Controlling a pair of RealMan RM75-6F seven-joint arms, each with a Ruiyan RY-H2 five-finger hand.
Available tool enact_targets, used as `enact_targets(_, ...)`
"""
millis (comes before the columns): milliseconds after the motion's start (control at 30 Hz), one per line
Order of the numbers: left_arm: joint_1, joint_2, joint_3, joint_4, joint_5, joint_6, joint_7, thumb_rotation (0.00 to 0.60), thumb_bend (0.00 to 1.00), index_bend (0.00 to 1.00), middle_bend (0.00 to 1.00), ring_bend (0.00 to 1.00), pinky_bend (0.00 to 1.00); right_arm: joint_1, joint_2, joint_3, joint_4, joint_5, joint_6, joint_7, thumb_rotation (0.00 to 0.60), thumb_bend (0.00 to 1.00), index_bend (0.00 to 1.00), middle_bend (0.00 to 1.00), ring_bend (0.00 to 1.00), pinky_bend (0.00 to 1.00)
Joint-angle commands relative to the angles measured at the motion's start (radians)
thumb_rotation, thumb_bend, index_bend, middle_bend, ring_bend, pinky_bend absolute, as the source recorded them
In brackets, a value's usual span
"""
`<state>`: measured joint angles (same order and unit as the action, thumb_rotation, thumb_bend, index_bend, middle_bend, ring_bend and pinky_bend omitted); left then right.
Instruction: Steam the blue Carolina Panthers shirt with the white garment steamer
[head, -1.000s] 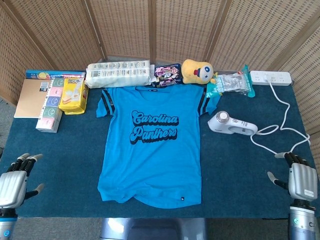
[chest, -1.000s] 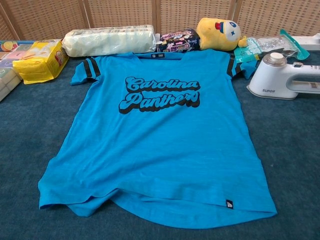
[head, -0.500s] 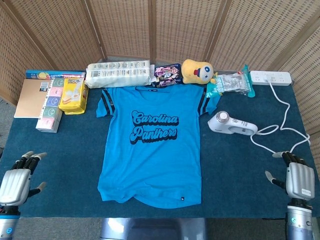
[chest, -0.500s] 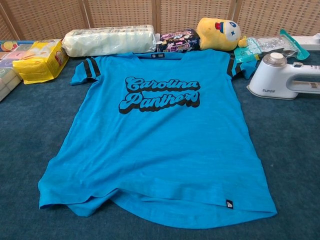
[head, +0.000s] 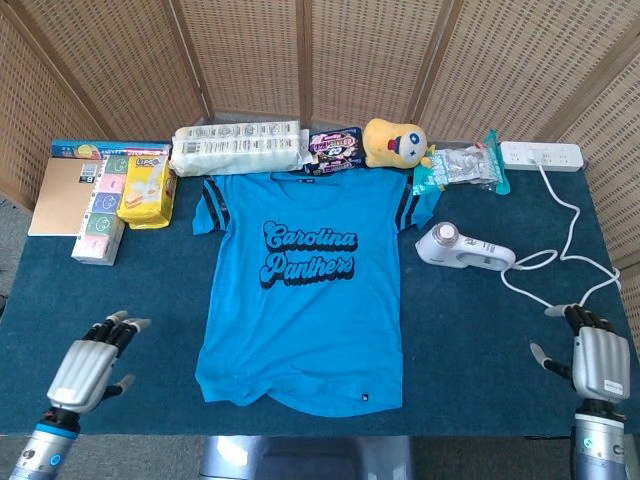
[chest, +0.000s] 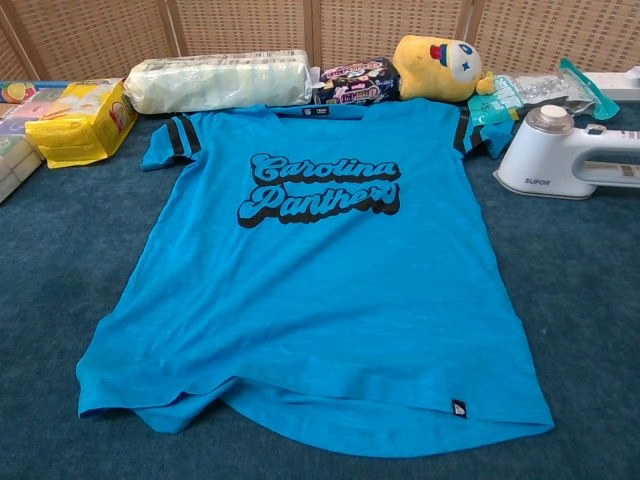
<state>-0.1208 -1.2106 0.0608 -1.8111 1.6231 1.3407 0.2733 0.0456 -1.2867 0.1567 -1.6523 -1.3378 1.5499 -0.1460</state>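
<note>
Two hands low at the near table edge, both empty with fingers spread: left hand (head: 88, 362) out past the shirt's bottom-left corner. Blue Carolina Panthers shirt (head: 305, 290) flat mid-table, collar toward the far side. White garment steamer (head: 463, 247) lying just beside its right sleeve, cord trailing toward right hand (head: 596, 358), untouched.
</note>
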Motion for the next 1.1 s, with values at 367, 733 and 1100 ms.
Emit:
enact_targets(367,-0.087,-0.15,0.039,-0.017,0.04,-0.169,0.198,0.6,0.15,0.19,0.27,0.15,0.24,-0.04,0.015,-0.016,0.001,-0.026,0.045,0.051,0.6,0.21,0.4,0.39,0.39,0.38)
enact_targets(733,-0.102,-0.242,0.03,0.022,-0.022,-0.218,0.341,0.6,0.15,0.19,0.27,0.15,0.24,-0.058,0.021,-0.017,0.015,-0.032,0.06,0.087,0.6,0.21,0.4,0.39,0.39,0.38)
enact_targets(1100,-0.123,-0.331,0.027,0.079,-0.055,-0.243,0.378,0.6,0.15,0.19,0.27,0.15,0.24,-0.071,0.028,-0.014,0.025,-0.032,0.068,0.108,0.6,0.21,0.4,0.39,0.39,0.38)
